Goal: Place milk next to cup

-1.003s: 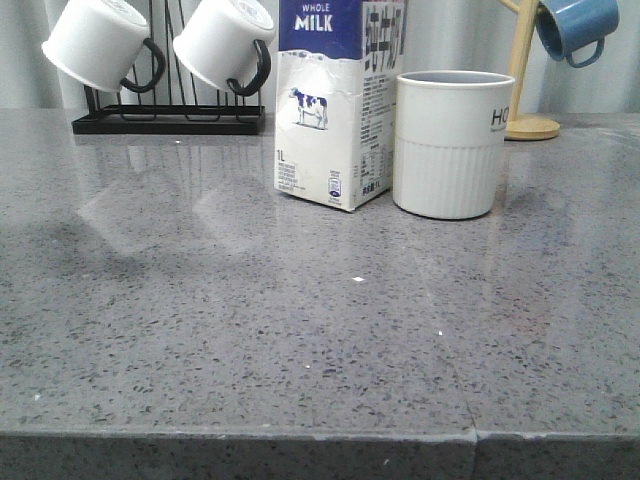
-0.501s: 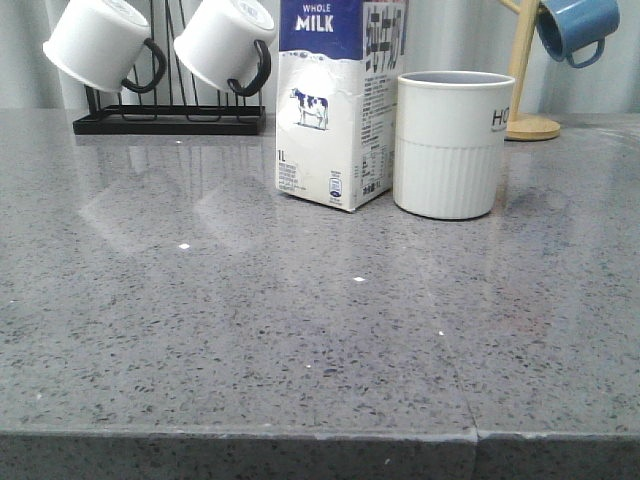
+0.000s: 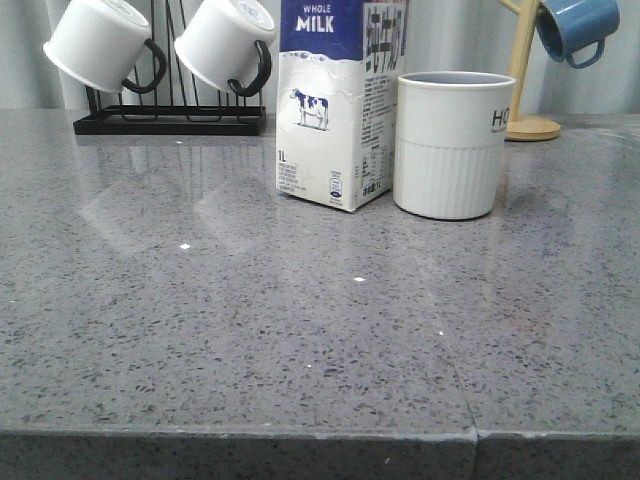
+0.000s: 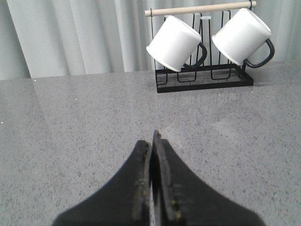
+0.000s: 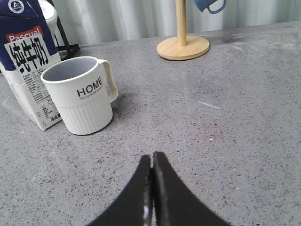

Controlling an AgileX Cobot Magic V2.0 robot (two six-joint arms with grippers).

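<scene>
While both arms hang back over bare counter, the left gripper (image 4: 151, 141) is pinched fully closed on nothing. Further right, the milk (image 3: 340, 100) stands upright just beside the cup (image 3: 447, 143), nearly touching. Right gripper (image 5: 151, 162) is closed and empty too.

Dark blurred shadow on the left of the grey counter (image 3: 200, 330), seen earlier, now gone.

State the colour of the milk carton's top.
Dark blue, on the milk; clearest in the front view.
</scene>
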